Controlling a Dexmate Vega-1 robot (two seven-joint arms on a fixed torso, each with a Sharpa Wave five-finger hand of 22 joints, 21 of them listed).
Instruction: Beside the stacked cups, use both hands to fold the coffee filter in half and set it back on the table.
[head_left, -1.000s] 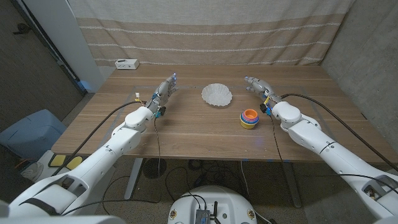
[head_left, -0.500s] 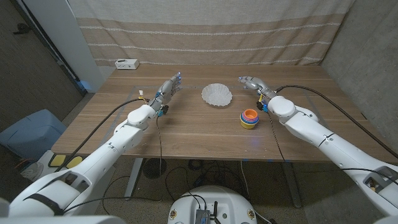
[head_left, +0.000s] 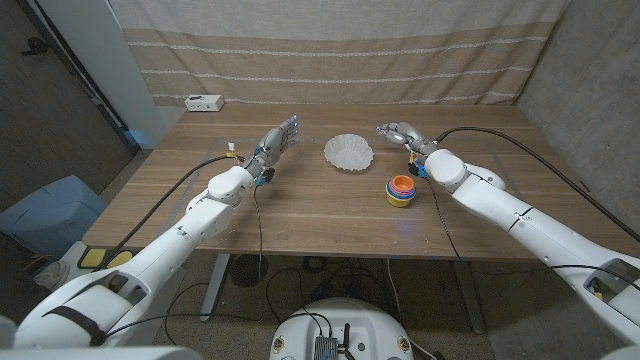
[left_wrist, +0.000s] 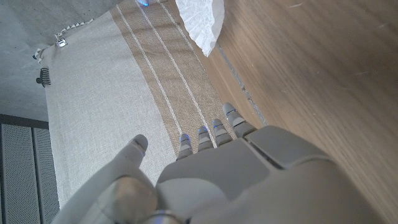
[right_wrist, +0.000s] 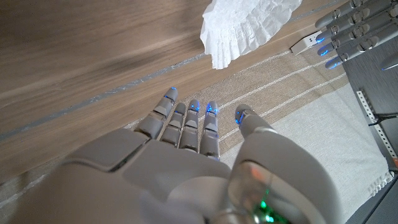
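A white ruffled coffee filter (head_left: 349, 152) lies open on the wooden table (head_left: 300, 215), toward the far middle. A stack of coloured cups (head_left: 401, 190) stands just to its right and nearer me. My left hand (head_left: 277, 139) hovers left of the filter with fingers apart, holding nothing. My right hand (head_left: 396, 133) hovers right of the filter, beyond the cups, fingers extended and empty. The left wrist view looks past my left hand (left_wrist: 224, 168) to the filter (left_wrist: 202, 22). The right wrist view has my right hand (right_wrist: 186, 155), the filter (right_wrist: 245, 28) and the left hand's fingers (right_wrist: 348, 31) beyond it.
A small white box (head_left: 203, 102) sits at the table's far left edge. A beige striped curtain (head_left: 330, 50) hangs behind the table. A blue bin (head_left: 52, 212) stands on the floor at the left.
Both hands have moved inward toward the filter, the left one forward and right, the right one leftward. The filter and cups have not moved.
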